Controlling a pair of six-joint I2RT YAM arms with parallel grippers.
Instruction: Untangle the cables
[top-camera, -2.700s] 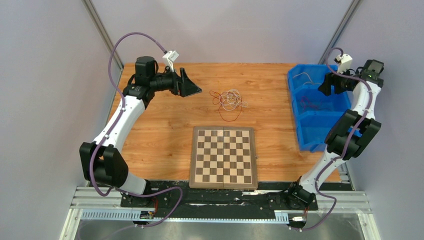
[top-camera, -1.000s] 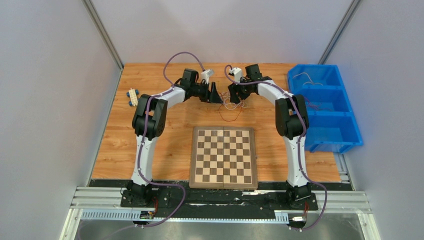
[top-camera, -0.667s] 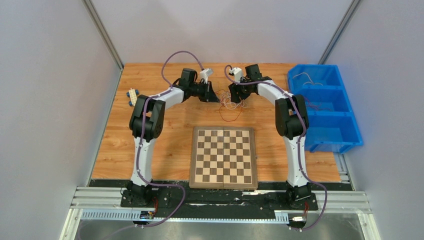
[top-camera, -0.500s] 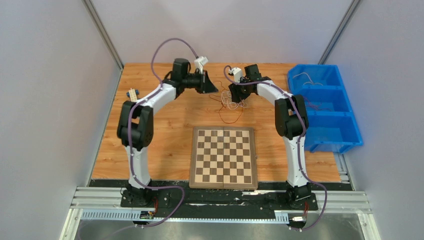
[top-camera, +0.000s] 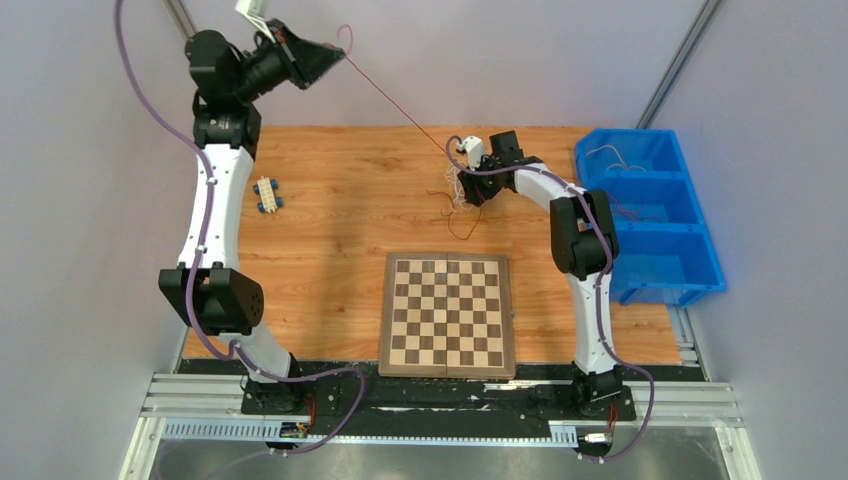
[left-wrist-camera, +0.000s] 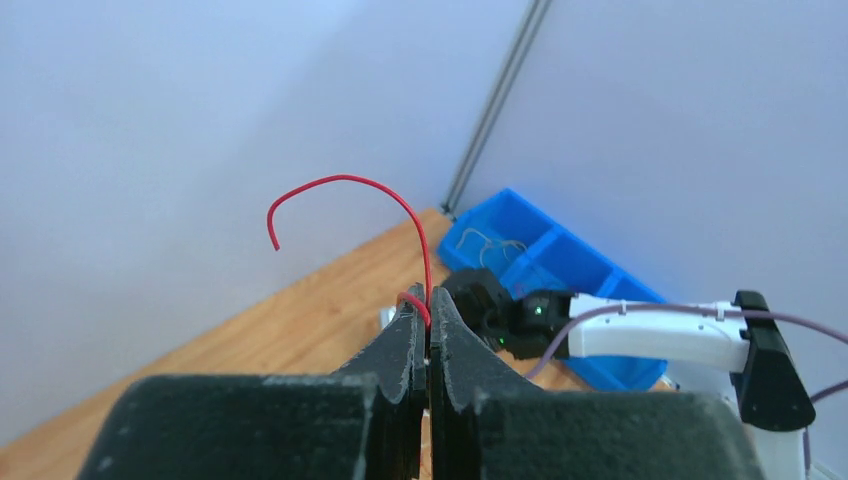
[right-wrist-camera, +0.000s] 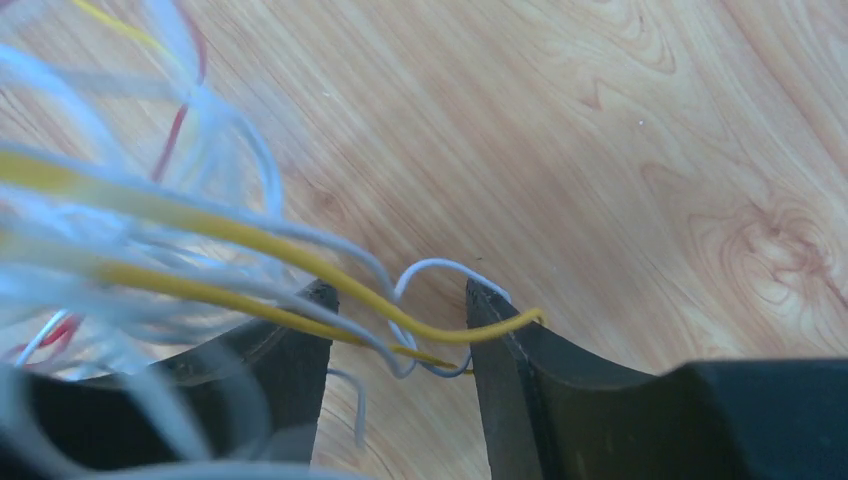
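Note:
The cables (top-camera: 458, 195) lie as a small tangle of thin white, yellow and red wires on the wooden table. My left gripper (top-camera: 340, 55) is raised high at the back left, shut on one red wire (top-camera: 395, 100) that runs taut down to the tangle. In the left wrist view the red wire (left-wrist-camera: 400, 205) curls up out of the shut left gripper (left-wrist-camera: 428, 305). My right gripper (top-camera: 462, 185) sits low over the tangle. In the right wrist view the right gripper (right-wrist-camera: 400, 300) is open, with yellow and white wires (right-wrist-camera: 150, 250) draped across the gap.
A chessboard (top-camera: 446, 313) lies at the near middle of the table. A blue three-compartment bin (top-camera: 650, 215) stands at the right edge with a few wires in it. A small white and blue block (top-camera: 265, 194) lies at the left.
My left gripper shut on a red wire at the tangle, then rose high to the back left, drawing the wire taut. The right gripper came down to the tangle.

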